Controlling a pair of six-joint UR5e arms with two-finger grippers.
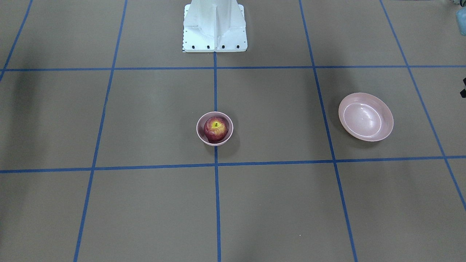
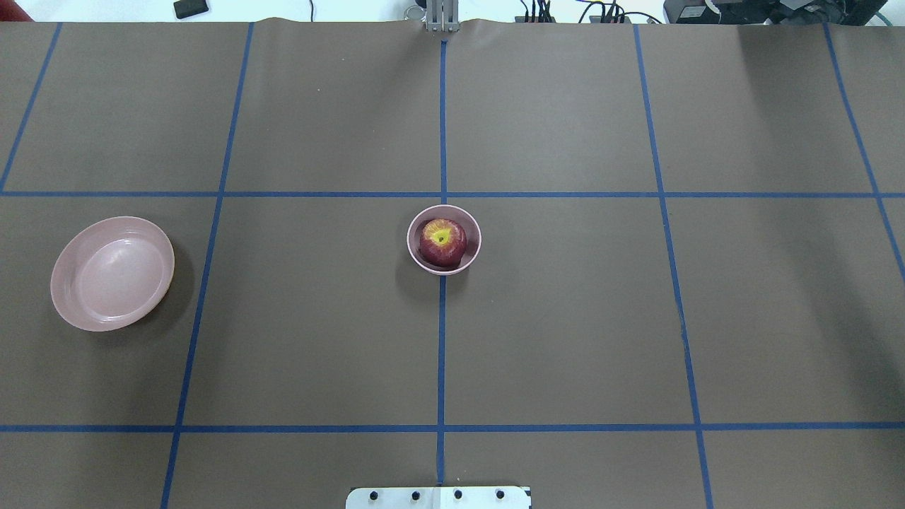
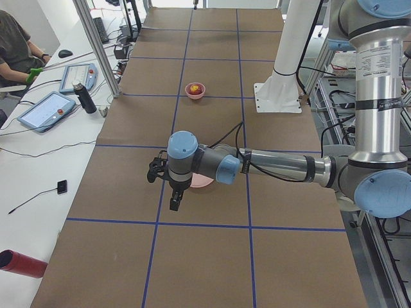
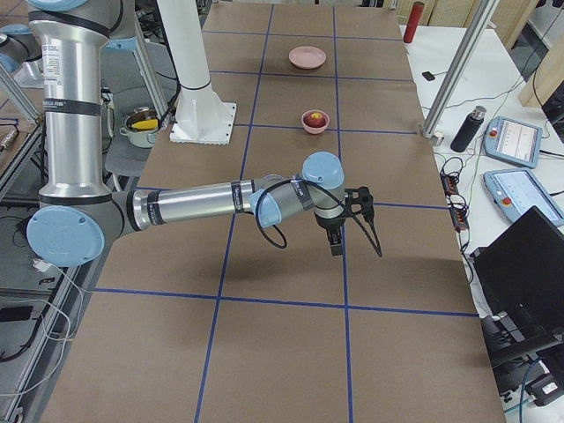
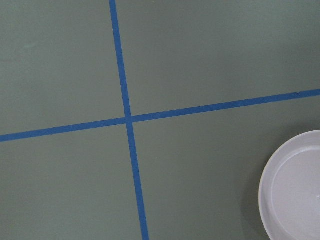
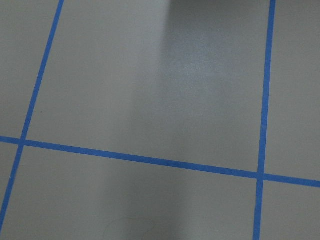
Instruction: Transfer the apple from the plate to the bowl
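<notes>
The dark-red apple (image 1: 216,128) with its yellow stem patch sits inside the small pink bowl (image 1: 199,128) on the table's centre line; both also show in the overhead view, apple (image 2: 443,242) and bowl (image 2: 413,244). The wide pink plate (image 1: 366,116) lies empty on the robot's left side (image 2: 112,273). My left gripper (image 3: 174,200) hangs above the table next to the plate, whose rim shows in the left wrist view (image 5: 295,190). My right gripper (image 4: 336,243) hangs over bare table, away from the bowl (image 4: 315,121). Both show only in side views; the left one is open, but I cannot tell if the right one is open or shut.
The white robot base (image 1: 214,25) stands at the table's robot-side edge. Blue tape lines (image 2: 442,353) divide the brown table into squares. Tablets and a bottle (image 3: 85,97) lie on the side desk, where an operator (image 3: 16,45) sits.
</notes>
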